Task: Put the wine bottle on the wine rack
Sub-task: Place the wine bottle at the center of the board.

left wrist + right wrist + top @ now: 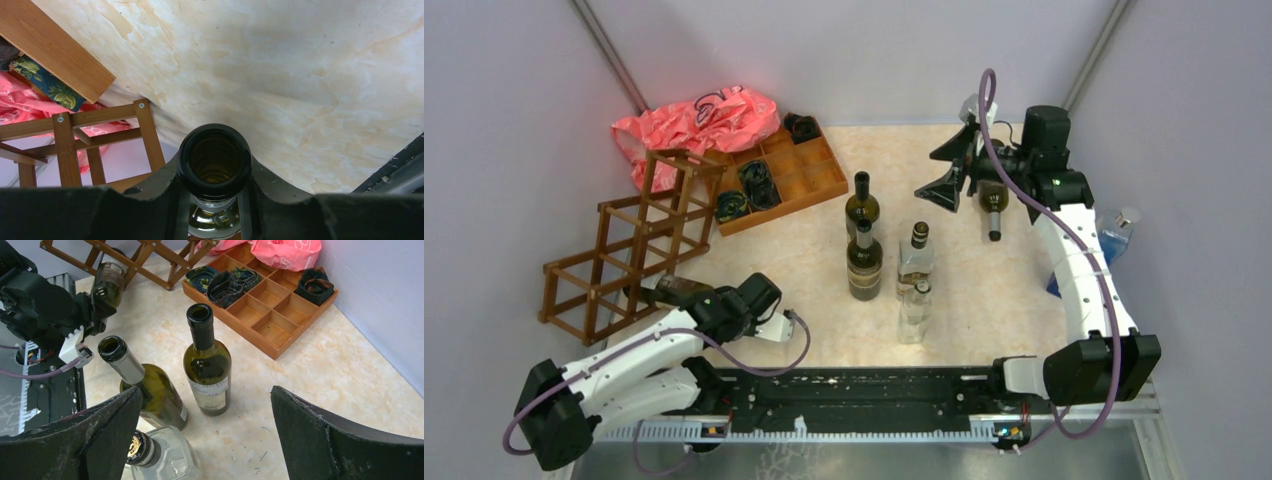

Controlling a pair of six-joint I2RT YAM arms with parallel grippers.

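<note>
From the top camera, your left arm runs low from its base at the near-left corner, forearm almost flat over the marbled beige bench. It reaches toward the dark brown wooden open-frame wine rack. The left gripper has its fingers pinching the neck of the dark glass wine bottle. The bottle lies close to horizontal, its long axis running from the wrist to the rack. Its base is at the rack's near end and its mouth points back at the wrist. From here you cannot tell whether the base sits inside a cell.

Your right arm rises from the near-right corner and bends over the far-right part of the bench. The right gripper is held above the surface with its fingers spread wide around nothing. 4 bottles stand upright mid-bench: 2 dark green and 2 clear.

In the left wrist view, the 2 black fingers press on either side of the neck just under the round mouth. The mouth faces the camera, and rack slats show at the left.

In the right wrist view, the fingers stand well apart. Beyond them the held bottle slants with its base up among the rack's slats. Further back sit the orange-brown compartmented wooden tray and a pink plastic bag.
</note>
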